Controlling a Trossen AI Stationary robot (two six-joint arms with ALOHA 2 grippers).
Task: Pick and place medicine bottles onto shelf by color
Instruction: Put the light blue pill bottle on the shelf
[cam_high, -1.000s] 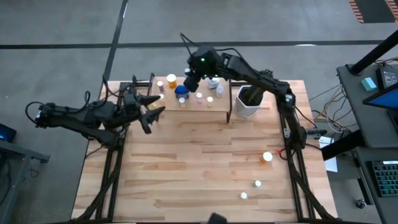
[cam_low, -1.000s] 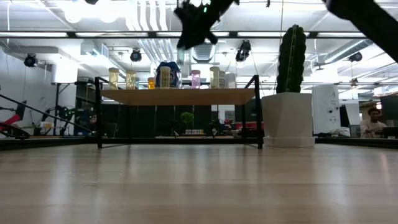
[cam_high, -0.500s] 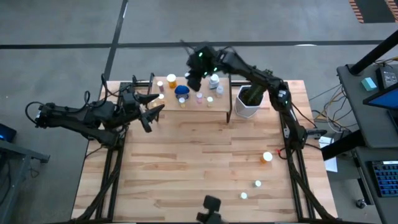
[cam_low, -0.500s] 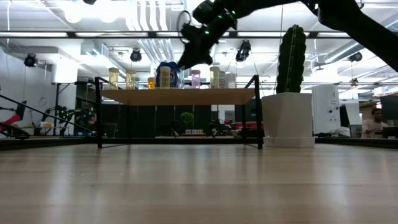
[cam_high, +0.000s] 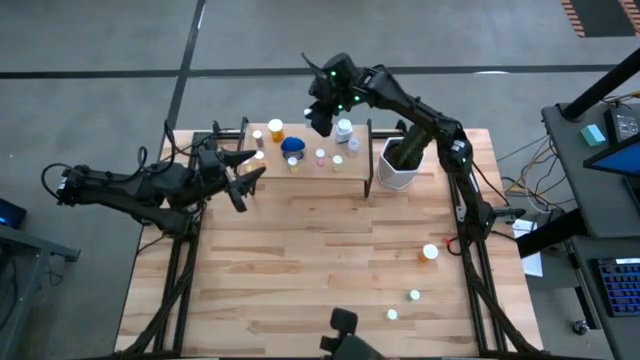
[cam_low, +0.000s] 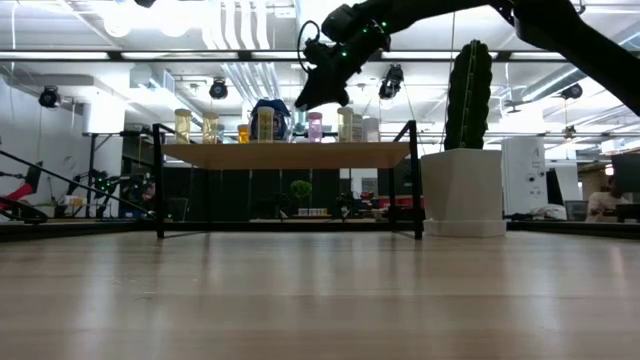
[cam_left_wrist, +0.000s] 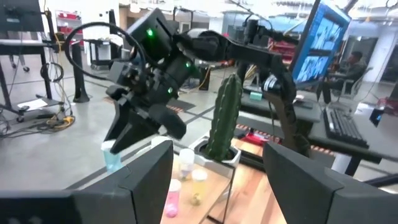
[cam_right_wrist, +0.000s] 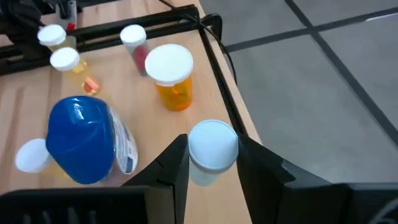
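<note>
**A:** Starting from the near edge of the slatted wooden tabletop (cam_high: 300, 260), what was there?

**B:** Three small white-capped medicine bottles (cam_high: 414, 295) stood unsorted near the front right corner, one with an orange body. Farther back on the left, the left gripper (cam_high: 245, 172) waited just beside the low light-wood shelf on black legs (cam_low: 290, 153), its fingers spread and empty.

**A:** And on the shelf?

**B:** A large round blue bottle (cam_right_wrist: 84, 140), an orange white-capped bottle (cam_right_wrist: 173, 78) and several smaller ones stood on it. The white pot with the green cactus (cam_high: 398, 170) sat by its right end.

**A:** What had just changed?

**B:** The right gripper (cam_high: 320, 118) had drifted from above the middle of the shelf towards its far edge. Its fingers pinched a small pale white-capped bottle (cam_left_wrist: 111, 155), held in the air above the far edge, behind the blue one.

**A:** Meaning?

**B:** Probably it was seeking a place for this bottle; the bottle was not yet set down.
</note>
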